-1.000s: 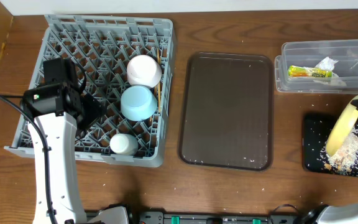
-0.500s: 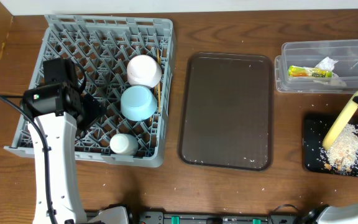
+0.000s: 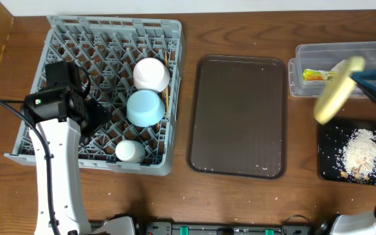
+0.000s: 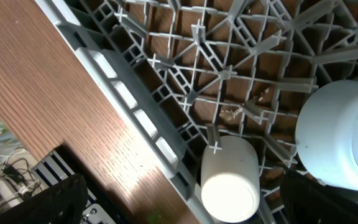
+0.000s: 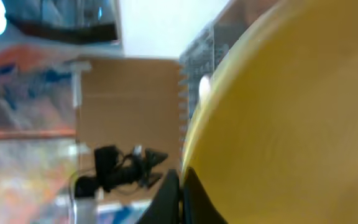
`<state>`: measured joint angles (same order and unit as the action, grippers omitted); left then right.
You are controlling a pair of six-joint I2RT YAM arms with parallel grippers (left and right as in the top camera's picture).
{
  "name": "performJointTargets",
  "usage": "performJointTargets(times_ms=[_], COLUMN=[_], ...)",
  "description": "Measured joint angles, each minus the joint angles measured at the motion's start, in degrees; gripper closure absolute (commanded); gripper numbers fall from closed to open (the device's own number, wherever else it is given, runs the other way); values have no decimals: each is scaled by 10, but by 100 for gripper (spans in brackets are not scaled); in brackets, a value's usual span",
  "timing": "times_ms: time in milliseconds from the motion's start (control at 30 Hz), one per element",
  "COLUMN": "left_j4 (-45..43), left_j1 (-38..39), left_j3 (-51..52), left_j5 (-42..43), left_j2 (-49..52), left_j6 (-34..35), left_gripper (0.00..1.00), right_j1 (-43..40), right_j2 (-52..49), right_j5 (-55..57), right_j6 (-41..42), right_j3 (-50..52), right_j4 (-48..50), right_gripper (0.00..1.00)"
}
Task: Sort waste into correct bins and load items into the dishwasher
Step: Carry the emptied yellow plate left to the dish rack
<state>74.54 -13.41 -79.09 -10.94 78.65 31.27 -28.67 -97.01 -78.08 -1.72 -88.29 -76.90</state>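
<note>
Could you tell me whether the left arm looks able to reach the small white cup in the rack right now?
Probably yes: the left gripper hangs open above the grey rack, the small white cup lies uncovered near its fingers, though the light blue bowl crowds one side.

Even bright light, yellow plate [image 3: 331, 98] motion-blurred

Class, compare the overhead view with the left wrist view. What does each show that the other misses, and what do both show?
Only overhead: the yellow plate held tilted in the right gripper, the dark brown tray, the clear tub holding the snack wrapper, and the black tray with crumbs.
Only left wrist: cables beyond the edge of the table.
Both: the grey dish rack, with the small white cup and the light blue bowl in it.
</note>
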Motion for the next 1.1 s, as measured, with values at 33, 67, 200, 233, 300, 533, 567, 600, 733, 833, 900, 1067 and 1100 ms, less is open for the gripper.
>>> performJointTargets(times_ms=[33, 67, 200, 233, 300, 533, 567, 600, 733, 833, 900, 1067, 1100], left_j4=[0, 1, 0, 0, 0, 0, 1, 0, 0, 1, 0, 0, 0], left_j1=[0, 0, 0, 0, 0, 0, 0, 0, 0, 0, 0, 0, 0], left_j3=[0, 0, 0, 0, 0, 0, 0, 0, 0, 0, 0, 0, 0], left_j5=[0, 0, -1, -2, -2, -2, -2, -2, -2, -2, -2, -2, -2], left_j2=[0, 0, 0, 0, 0, 0, 0, 0, 0, 0, 0, 0, 0], left_j6=[0, 0, 0, 0, 0, 0, 0, 0, 0, 0, 0, 0, 0], left_gripper=[0, 0, 0, 0, 0, 0, 0, 0, 0, 0, 0, 0, 0], right_j1=[28, 64, 211, 242, 311, 485, 501, 520, 567, 574, 577, 591, 595], right_j2=[-1, -1, -1, -1, -1, -3, -4, -7, -63, -138, -196, -289, -296], right_j5=[-6, 2, 78, 98, 140, 346, 363, 384, 427, 439, 443, 438, 438], right_j6=[47, 107, 355, 394, 490, 663, 669, 675, 698, 703, 698, 686, 687], right_j3=[-1, -3, -2, -2, -2, -2, -2, -2, -33, -96, -156, -264, -273], right_j4=[69, 155, 463, 507, 622, 778, 794, 817, 840, 813, 785, 767, 766], right_gripper=[99, 99, 99, 99, 99, 99, 99, 99, 99, 99, 99, 99, 99])
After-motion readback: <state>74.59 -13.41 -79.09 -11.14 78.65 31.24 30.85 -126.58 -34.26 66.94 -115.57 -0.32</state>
